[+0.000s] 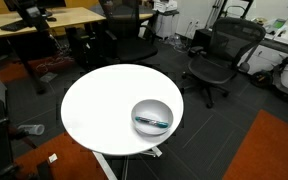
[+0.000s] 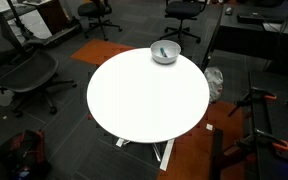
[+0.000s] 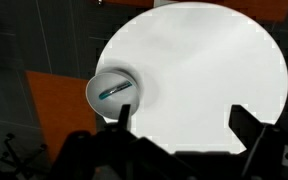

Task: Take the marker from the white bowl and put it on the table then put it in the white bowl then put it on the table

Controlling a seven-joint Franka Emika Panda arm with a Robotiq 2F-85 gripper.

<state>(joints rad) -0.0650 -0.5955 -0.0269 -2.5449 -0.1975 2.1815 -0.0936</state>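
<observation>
**Pick not yet begun: marker in the white bowl, pincer released and off to one side of it.**

Wrist view, left to right: the white bowl sits near the bench edge, and the marker lies slanted across its bottom. The pincer is spread wide and empty. One finger lines up with the bowl's rim, and the rest hangs over bare bench beyond the bowl. In both exterior views the marker lies in the bowl, and the arm shows at the top left of the first. My judgement: you should shift towards the bowl until the marker lies between the fingers. Turn the wrist so the jaws close across the stick, not along it. Descend inside the rim without nudging the wall, clench at mid-length, then lift straight clear of the bowl.
</observation>
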